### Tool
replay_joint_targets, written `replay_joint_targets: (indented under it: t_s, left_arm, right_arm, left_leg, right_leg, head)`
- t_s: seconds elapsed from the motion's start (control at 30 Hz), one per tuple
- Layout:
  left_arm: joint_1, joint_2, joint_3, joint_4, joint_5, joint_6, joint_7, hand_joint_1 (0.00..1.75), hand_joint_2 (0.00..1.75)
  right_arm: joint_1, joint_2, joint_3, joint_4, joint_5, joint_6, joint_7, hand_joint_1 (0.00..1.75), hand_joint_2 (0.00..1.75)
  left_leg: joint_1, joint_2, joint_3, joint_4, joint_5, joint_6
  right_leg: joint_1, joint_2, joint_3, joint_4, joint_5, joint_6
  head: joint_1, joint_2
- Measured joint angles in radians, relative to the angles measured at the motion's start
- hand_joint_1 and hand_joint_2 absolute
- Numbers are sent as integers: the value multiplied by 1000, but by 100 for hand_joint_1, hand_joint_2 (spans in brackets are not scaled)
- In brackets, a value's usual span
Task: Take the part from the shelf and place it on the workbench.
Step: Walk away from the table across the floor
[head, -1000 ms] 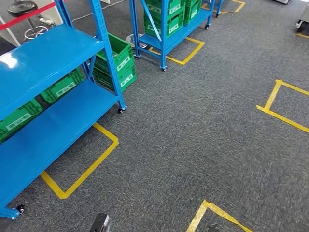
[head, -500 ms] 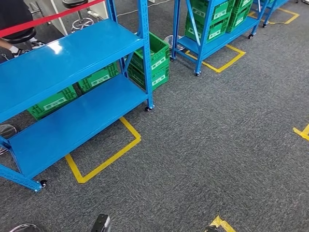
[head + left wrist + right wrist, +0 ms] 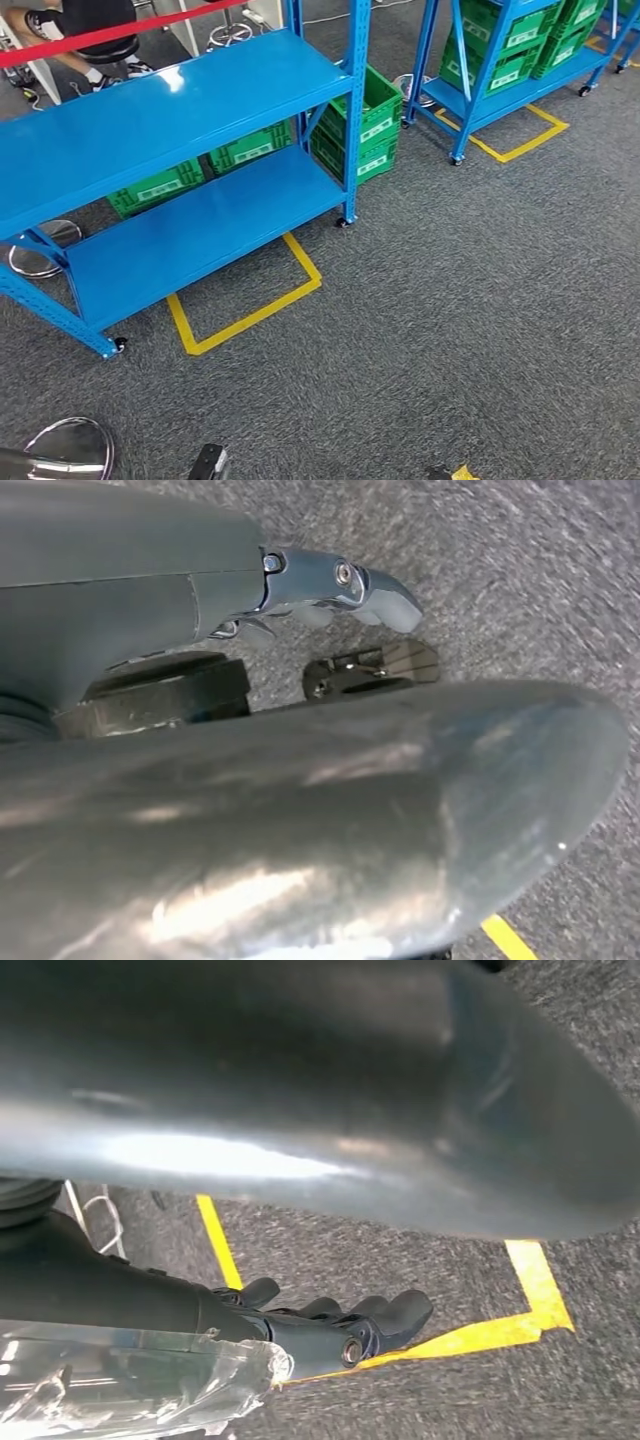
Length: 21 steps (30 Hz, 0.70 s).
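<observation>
Stage: judging from the head view, the robot is walking or turning on the carpet (image 3: 468, 300) with both arms hanging down; I take this to be travel between shelf and desk, and no desk is seen.
Shelf: a blue rack (image 3: 173, 110) stands ahead to the left, its two boards bare, its feet on small wheels beside a yellow tape outline (image 3: 249, 300), which likely marks its parking spot.
Crates: green crates (image 3: 362, 125) sit on the floor behind and beside that rack; more fill a second rack (image 3: 513, 60) further right.
Right hand: the right hand (image 3: 332, 1325) hangs over the carpet, its dark fingers (image 3: 400, 1310) curled loosely together. Clear crinkled plastic (image 3: 143, 1380) lies along the back of the hand and wrist; I see no held part, though the grip itself is hidden.
Left hand: the left hand (image 3: 332, 590) hangs beside the body, fingers partly bent with nothing in them that I can see; wide or narrow I cannot tell.
Part: not seen in either hand; not on either shelf board.
Bystander: a seated person's legs (image 3: 83, 30) show behind a red tape barrier (image 3: 113, 32).
</observation>
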Motion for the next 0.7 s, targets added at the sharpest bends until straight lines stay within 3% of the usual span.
replay_joint_targets:
  t_s: [0.03, 0.1, 0.13, 0.2, 0.23, 0.27, 0.3, 0.33, 0.37, 0.43, 0.47, 0.6, 0.63, 0.7]
  left_arm:
    - [2, -1, -2, 0, -7, 6, 1, 0, 0]
    - [4, -3, -7, 0, -20, 21, 6, 0, 0]
    - [2, -4, -9, 0, -24, 28, 11, 0, 0]
    - [-1, -5, -13, 0, -29, 36, 19, 0, 0]
    - [-1, -5, -14, 0, -30, 37, 22, 0, 0]
    - [-1, -5, -15, 0, -32, 38, 24, 0, 0]
    - [-1, -5, -15, 0, -32, 38, 26, 0, 0]
    - [-1, -5, -16, 0, -33, 37, 27, 0, 0]
    - [-1, -5, -18, 0, -33, 37, 27, 0, 0]
    - [-2, -5, -20, 0, -35, 35, 27, 0, 0]
    - [-2, -4, -21, 0, -37, 34, 27, 0, 0]
    - [-3, -3, -25, 0, -46, 36, 27, 0, 0]
    - [-3, -3, -28, 0, -47, 37, 27, 0, 0]
    - [-3, -3, -32, 0, -48, 39, 27, 0, 0]
  right_arm:
    - [-2, 0, 0, 0, 0, -4, 4, 0, 0]
    - [-3, 1, 0, -1, 2, -8, 11, 0, 0]
    - [-3, 1, 0, -1, 4, -9, 14, 0, 0]
    - [1, 1, 0, -1, 5, -10, 19, 0, 0]
    - [4, 1, 0, -1, 6, -10, 21, 0, 0]
    - [7, 1, 0, -1, 6, -10, 23, 0, 0]
    - [9, 1, -1, -1, 7, -10, 23, 0, 0]
    - [9, 1, -1, -1, 8, -11, 24, 0, 0]
    - [10, 1, -1, -1, 8, -11, 24, 0, 0]
    - [7, 1, -1, 0, 7, -10, 24, 0, 0]
    - [7, 2, -1, 0, 6, -9, 24, 0, 0]
    - [10, 1, -2, 0, 3, -7, 28, 0, 0]
    - [10, 1, -2, -1, 3, -7, 27, 0, 0]
    - [11, 1, -2, -1, 2, -6, 25, 0, 0]
  left_leg:
    - [1, -4, 0, -4, -1, 5]
    - [5, -13, 6, -13, 2, 15]
    - [9, -18, 9, -17, 2, 21]
    - [12, -27, 12, -18, -1, 28]
    - [12, -33, 14, -18, -3, 30]
    - [12, -39, 16, -18, -5, 30]
    - [13, -45, 21, -18, -8, 29]
    - [14, -51, 27, -18, -13, 26]
    - [15, -55, 33, -17, -20, 21]
    - [13, -61, 43, -11, -38, 9]
    - [11, -62, 45, -10, -46, 4]
    - [13, -62, 49, 5, -64, -11]
    - [14, -61, 32, 38, -75, -16]
    - [14, -60, -48, 161, -107, -23]
  right_leg:
    - [0, -4, 4, -3, 0, 5]
    - [-2, 19, -3, 16, -13, 16]
    - [-2, 40, -21, 54, -33, 21]
    - [-5, 76, -87, 181, -88, 27]
    - [-5, 81, -122, 242, -106, 29]
    - [-6, 83, -144, 275, -105, 31]
    - [-7, 84, -149, 270, -85, 33]
    - [-9, 84, -135, 228, -48, 34]
    - [-12, 84, -107, 162, -7, 37]
    - [-16, 88, -50, 46, 29, 34]
    - [-17, 90, -35, 19, 26, 28]
    - [-14, 94, -12, 6, 0, -8]
    - [-15, 94, -1, 2, -5, -14]
    - [-15, 93, 23, -6, -19, -21]
  head:
    - [0, 0]
    - [2, 0]
    - [6, 0]
    - [11, 0]
    - [12, 0]
    - [13, 0]
    - [12, 0]
    - [12, 0]
    - [13, 0]
    - [15, 0]
    - [15, 0]
    - [10, 0]
    - [8, 0]
    - [3, 0]
